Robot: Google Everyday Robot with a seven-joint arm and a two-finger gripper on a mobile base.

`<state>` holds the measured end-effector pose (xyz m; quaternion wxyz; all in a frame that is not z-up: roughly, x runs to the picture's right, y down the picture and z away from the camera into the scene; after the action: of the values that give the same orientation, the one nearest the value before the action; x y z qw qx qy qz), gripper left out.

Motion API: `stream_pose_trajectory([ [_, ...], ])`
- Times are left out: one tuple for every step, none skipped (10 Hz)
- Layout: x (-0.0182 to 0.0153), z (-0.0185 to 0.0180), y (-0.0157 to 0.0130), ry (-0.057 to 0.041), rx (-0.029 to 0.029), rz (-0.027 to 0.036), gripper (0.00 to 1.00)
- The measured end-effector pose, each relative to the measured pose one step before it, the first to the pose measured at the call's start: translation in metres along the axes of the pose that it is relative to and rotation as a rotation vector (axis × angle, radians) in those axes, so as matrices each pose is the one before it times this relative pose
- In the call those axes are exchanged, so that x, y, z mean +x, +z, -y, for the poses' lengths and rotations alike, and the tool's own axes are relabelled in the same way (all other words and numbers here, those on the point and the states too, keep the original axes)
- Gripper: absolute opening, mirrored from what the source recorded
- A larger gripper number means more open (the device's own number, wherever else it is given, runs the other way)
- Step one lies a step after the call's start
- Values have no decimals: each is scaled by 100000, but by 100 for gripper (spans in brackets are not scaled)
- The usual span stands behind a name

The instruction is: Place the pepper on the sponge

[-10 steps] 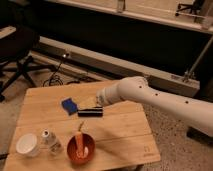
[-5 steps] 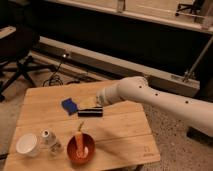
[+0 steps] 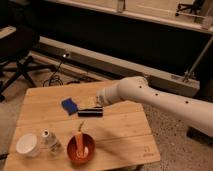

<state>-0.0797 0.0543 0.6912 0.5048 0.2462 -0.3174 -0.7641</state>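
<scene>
Light slatted wooden table (image 3: 125, 132). Landmark: the flat blue rectangular sponge (image 3: 69, 105), lying on the table's far half with nothing on top of it.

- Your gripper (image 3: 90, 104) sits well above the table just to the right of the sponge as seen here. Its jaws are spread wide, and I can make out nothing between them.
- The white arm (image 3: 150, 95) reaches in from the right, well clear of the sponge.
- A short black cylindrical bar (image 3: 90, 113) lies flat just beside the sponge's near-right corner, directly below the gripper in view. It is the closest obstacle.
- The slim orange pepper (image 3: 80, 141) is not at the sponge. It rests in the round orange-red bowl (image 3: 89, 155), nearer the camera than the sponge. Its thin green stem sticks up over the far rim, toward the bar.
- The bar lies just right of the sponge, not between it and the bowl.
- A small clear bottle (image 3: 50, 141) and a white cup (image 3: 27, 145) stand nearer the camera than the sponge, left of the bowl.
- A black office chair (image 3: 17, 55) and floor cables (image 3: 57, 76) lie beyond the sponge, off the table.
</scene>
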Motion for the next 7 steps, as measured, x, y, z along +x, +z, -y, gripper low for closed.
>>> stream_pose_trajectory([
  [-1,-1,0,3,1,0,80],
  [0,13,9,-29,20,40,80],
  [-140,114,91,-337,68,501,80],
  [-579,434,282,-1382,-873,2586,80],
  [-879,815,554,-746,99,3232,80],
  [-1125,909,569,-476,828,3218,80],
  [-1008,888,474,-369,1409,2391,80],
])
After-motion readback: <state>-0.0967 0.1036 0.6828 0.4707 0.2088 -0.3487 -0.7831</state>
